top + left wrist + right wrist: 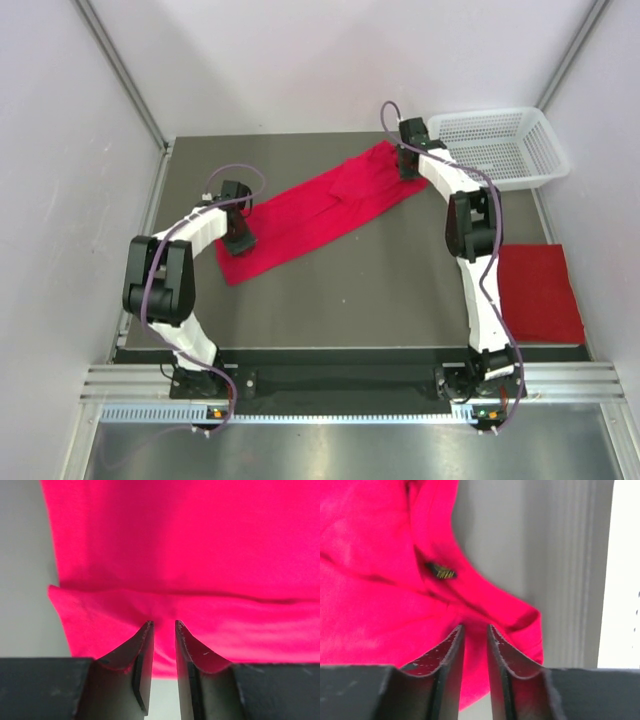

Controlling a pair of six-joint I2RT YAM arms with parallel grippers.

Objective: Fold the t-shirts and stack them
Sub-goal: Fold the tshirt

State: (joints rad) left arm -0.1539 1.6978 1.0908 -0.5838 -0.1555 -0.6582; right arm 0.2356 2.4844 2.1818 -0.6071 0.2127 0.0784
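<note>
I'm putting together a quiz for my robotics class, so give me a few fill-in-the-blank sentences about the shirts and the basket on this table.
1. The long t-shirt lying slantwise is ___ in colour.
2. The white basket in the far right corner has ___ shirts in it.
3. The folded t-shirt lies on the ___ side of the table.

Missing words: red; no; right.
</note>
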